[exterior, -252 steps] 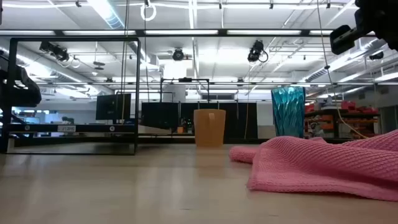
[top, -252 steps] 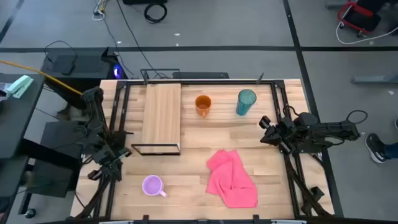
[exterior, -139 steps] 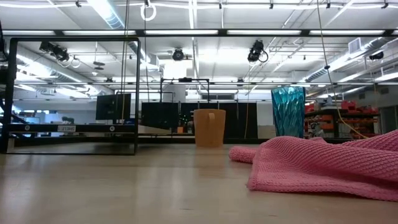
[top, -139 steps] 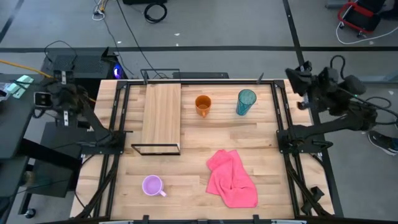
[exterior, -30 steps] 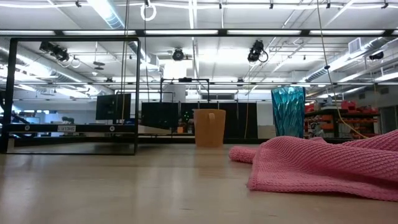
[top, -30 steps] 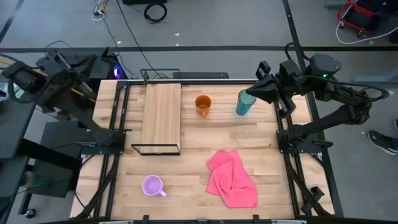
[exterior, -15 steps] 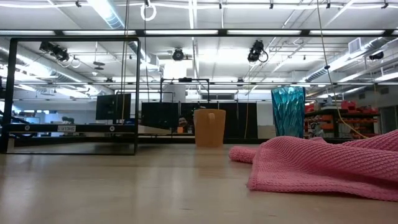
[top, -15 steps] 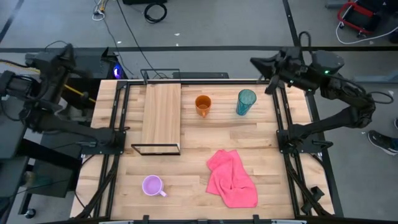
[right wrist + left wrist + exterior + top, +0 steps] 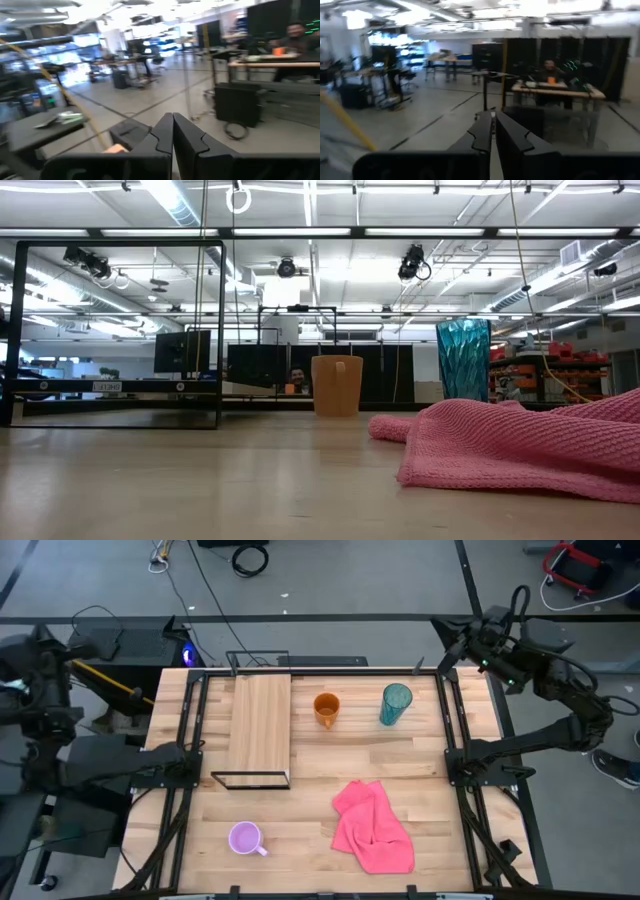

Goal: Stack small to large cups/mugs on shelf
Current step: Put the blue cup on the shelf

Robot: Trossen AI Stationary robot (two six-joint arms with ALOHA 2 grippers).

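Left gripper (image 9: 492, 131): fingers pressed together, holding nothing; the arm is raised off the table's left edge, its wrist camera looking out into the room.
Right gripper (image 9: 173, 131): fingers together and empty; the arm is lifted beyond the table's far right corner, near the teal tumbler but apart from it.
Purple mug (image 9: 245, 838): upright on the tabletop's near left part, handle pointing right, well apart from the shelf.
Orange mug (image 9: 326, 708): upright on the table just right of the shelf's far end.
Teal tumbler (image 9: 395, 704): upright, right of the orange mug, apart from it.
Shelf (image 9: 260, 725): light-wood plank on a black frame, lying left of centre, nothing on it.
Pink cloth (image 9: 374, 827): crumpled on the near right of the table (image 9: 420, 755).
Person (image 9: 551, 67): seated at a desk in the room beyond.
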